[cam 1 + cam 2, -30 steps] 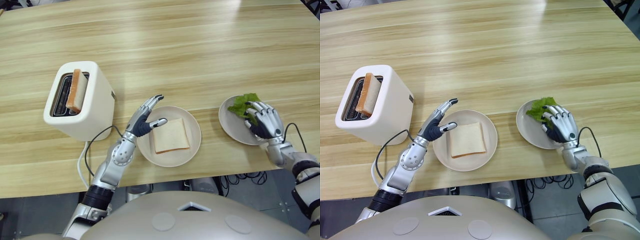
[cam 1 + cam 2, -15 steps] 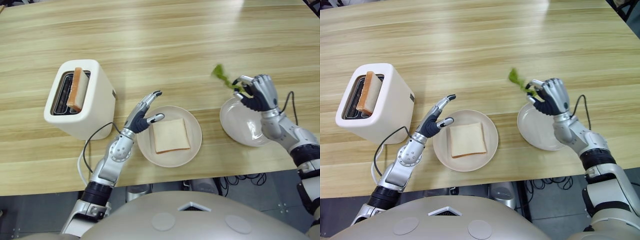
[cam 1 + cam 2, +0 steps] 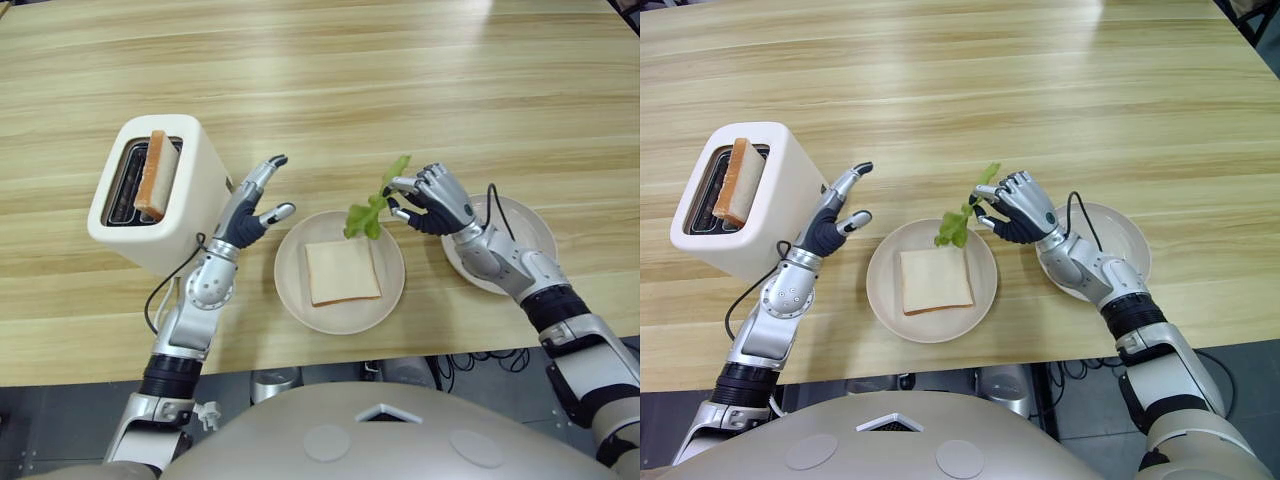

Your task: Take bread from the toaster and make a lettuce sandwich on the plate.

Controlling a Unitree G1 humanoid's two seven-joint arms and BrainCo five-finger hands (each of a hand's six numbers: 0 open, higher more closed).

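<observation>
Dangling lettuce (image 3: 368,213) from right hand (image 3: 438,200) over plate (image 3: 290,278) bearing bread slice (image 3: 341,271).

Right hand (image 3: 432,197) dangles lettuce (image 3: 372,207) over plate (image 3: 296,291).

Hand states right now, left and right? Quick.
Left hand: open, holding nothing, beside the toaster.
Right hand: fingers shut on the lettuce leaf, held over the plate with the bread slice.

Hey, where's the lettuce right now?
In the left eye view the lettuce hangs just right of centre, pinched in the right hand, over the far edge of the plate that holds the bread slice.
</observation>
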